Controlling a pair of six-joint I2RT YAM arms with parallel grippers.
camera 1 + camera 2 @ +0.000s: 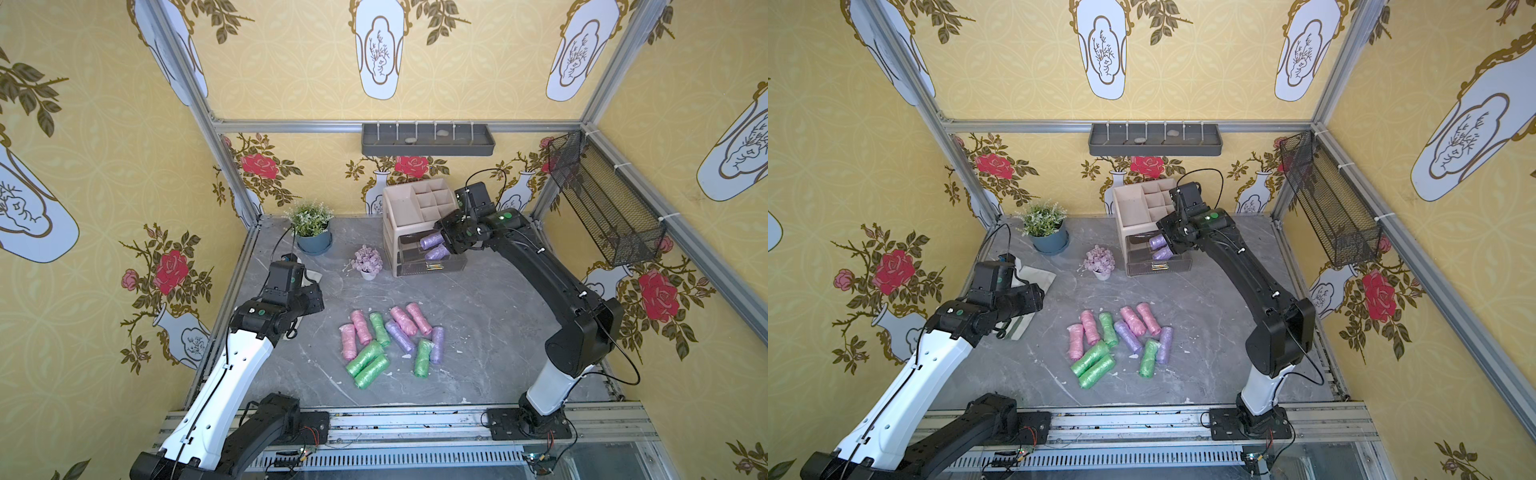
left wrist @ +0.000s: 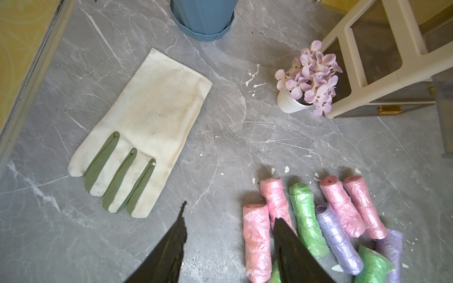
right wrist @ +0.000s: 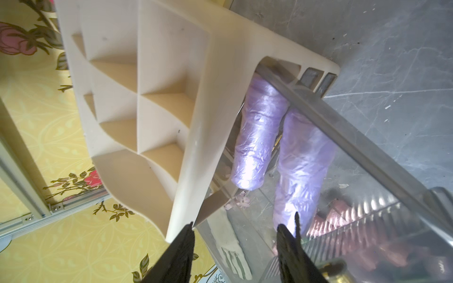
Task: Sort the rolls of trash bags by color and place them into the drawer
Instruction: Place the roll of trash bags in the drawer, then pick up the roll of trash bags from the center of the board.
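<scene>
Rolls of trash bags (image 1: 399, 336), short cylinders of crinkly shiny plastic film, lie mostly in a loose heap near the middle of the grey marble-pattern tabletop (image 1: 490, 324). I count four pink, four green and two purple ones there, and several are touching each other.

At the far left the left gripper (image 2: 230, 211) hangs above the table. Its two black fingers are clearly apart and nothing is between them. Close to it a white cloth glove with green strips between the fingers (image 2: 147, 117) lies flat. Behind the glove stands a green plant in a blue pot (image 1: 314, 241), and further right a small lilac flower bunch in a white pot (image 1: 366, 259).

Just beside the flowers is a beige plastic organizer with open compartments on top (image 1: 405, 208). Its clear plastic drawer (image 3: 343, 136) is pulled out, and two purple rolls (image 3: 259, 132) lie side by side inside.

The right gripper (image 3: 235, 224) is at this drawer with its fingers spread, holding nothing. One fingertip is just beside the end of the nearer purple roll; whether it touches, I cannot tell.
</scene>
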